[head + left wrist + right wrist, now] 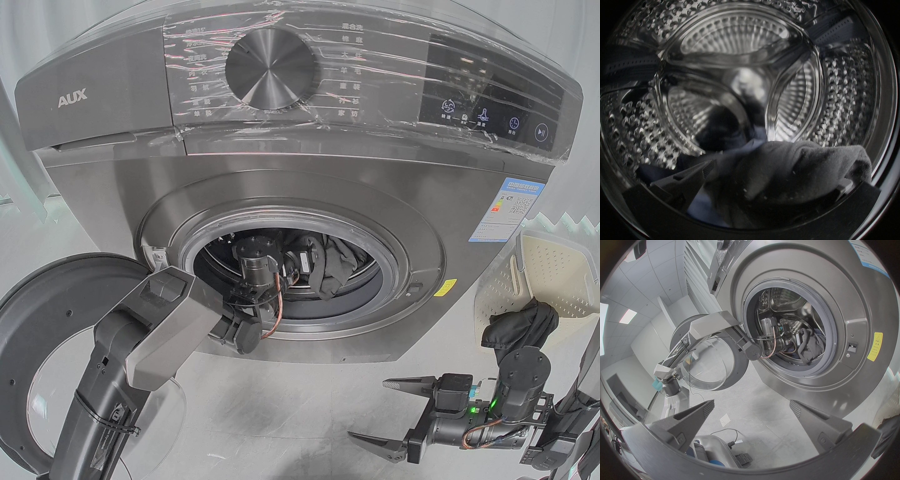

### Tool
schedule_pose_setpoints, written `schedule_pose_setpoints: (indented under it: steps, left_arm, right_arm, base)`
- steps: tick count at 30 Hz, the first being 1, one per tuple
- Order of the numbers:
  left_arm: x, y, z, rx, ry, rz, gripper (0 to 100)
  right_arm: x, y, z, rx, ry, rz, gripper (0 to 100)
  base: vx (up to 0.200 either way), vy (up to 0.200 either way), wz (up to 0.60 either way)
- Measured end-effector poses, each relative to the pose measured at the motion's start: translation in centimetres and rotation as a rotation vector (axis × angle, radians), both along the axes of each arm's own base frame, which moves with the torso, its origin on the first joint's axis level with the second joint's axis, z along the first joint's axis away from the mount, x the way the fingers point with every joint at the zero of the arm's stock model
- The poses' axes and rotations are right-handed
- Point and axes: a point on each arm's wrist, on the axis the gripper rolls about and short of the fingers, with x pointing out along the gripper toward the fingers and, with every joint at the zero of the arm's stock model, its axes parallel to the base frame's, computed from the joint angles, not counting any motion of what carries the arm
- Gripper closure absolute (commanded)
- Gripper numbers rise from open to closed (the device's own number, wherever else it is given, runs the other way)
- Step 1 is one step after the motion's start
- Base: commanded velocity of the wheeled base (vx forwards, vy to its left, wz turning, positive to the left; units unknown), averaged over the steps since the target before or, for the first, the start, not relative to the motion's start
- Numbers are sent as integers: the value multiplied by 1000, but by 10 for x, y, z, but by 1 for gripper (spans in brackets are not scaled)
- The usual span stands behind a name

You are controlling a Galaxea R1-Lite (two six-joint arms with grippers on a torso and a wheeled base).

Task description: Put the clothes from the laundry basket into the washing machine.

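The washing machine [300,187] stands with its round opening [294,275] uncovered. My left arm reaches into the drum [740,62]; its gripper [750,165] is open, one fingertip [706,167] bare and the other hidden under a dark grey garment [793,168] draped over it. That garment [334,265] hangs at the drum's mouth, also seen from the right wrist [811,344]. Bluish cloth [703,209] lies under it. My right gripper [369,409] hovers open and empty low at the right, beside the cream laundry basket [556,262], where a black garment [522,328] hangs over the rim.
The machine's door [37,350] is swung wide open to the left, behind my left arm. Grey floor [300,406] stretches in front of the machine. The basket leans against the machine's right side.
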Motion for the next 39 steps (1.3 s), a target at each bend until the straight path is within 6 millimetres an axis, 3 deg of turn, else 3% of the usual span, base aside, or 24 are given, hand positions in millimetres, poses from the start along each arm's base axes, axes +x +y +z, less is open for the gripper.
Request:
schedule_pose_setpoints:
  steps: [7, 23, 33, 39]
  left_arm:
    - [-34, 10, -24, 112, 151, -54, 0]
    - [-102, 17, -8, 259, 207, -305, 0]
    - [-108, 14, 6, 237, 144, -349, 0]
    - [-119, 8, 12, 215, 115, -468, 0]
  right_arm:
    - [0, 0, -1, -3, 3, 0, 0]
    - [0, 0, -2, -4, 7, 0, 0]
    - [0, 0, -2, -4, 7, 0, 0]
    - [1, 0, -2, -3, 6, -1, 0]
  base:
    - [0, 0, 0]
    - [0, 0, 0]
    - [0, 0, 0]
    - [0, 0, 0]
